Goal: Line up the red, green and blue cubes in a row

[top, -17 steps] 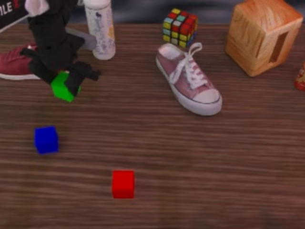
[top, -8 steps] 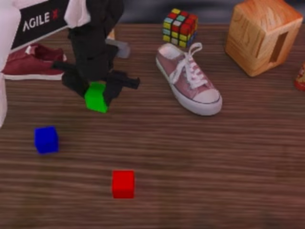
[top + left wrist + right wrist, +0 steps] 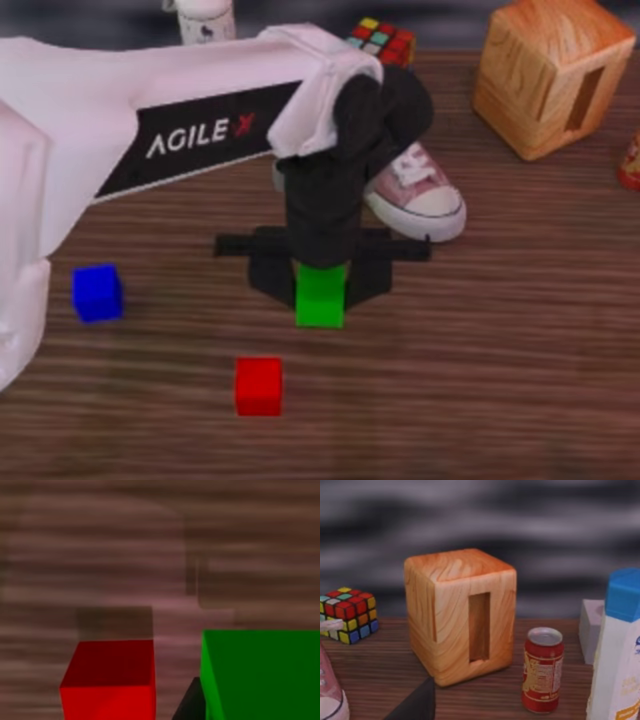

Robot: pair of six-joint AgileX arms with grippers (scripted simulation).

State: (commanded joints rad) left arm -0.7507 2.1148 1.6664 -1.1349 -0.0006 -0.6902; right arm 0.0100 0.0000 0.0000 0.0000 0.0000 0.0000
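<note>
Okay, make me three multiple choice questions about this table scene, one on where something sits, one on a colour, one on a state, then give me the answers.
1. Where is the blue cube?
A. Near the table's left side
B. Beside the wooden box
C. On top of the red cube

2. What colour is the cube in the left gripper?
A. Red
B. Green
C. Blue

3. How does the red cube lie?
A. Gripped by the right arm
B. Stacked on the shoe
C. Free on the table, apart from the other cubes

Answers: 1 A, the top view shows it at the left, alone. 2 B, the green cube sits between the black fingers. 3 C, bare table surrounds it and no gripper touches it.
</note>
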